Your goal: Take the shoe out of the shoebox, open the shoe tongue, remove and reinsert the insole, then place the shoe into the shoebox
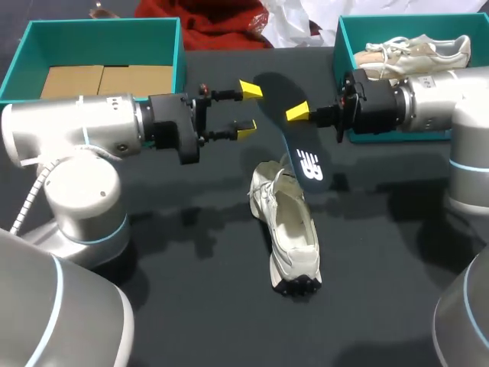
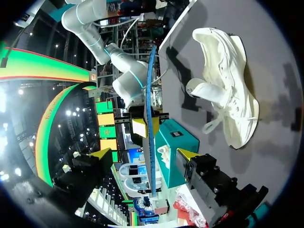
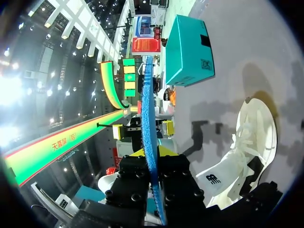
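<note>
Black insole (image 1: 298, 149), pinched edgewise in the right hand (image 1: 299, 113), hangs above the white sneaker (image 1: 294, 229), with the left hand (image 1: 248, 109) wide alongside; reinsertion looks next, needing its tip steered into the collar.

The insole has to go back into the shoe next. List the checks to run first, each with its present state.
1. Right gripper shut on the dark flat insole with a blue underside: ok.
2. Left gripper open, touching nothing: ok.
3. White mesh shoe resting on the black table, opening uncovered: ok.
4. Insole's heel and toe matched to the shoe's: cannot tell.
</note>
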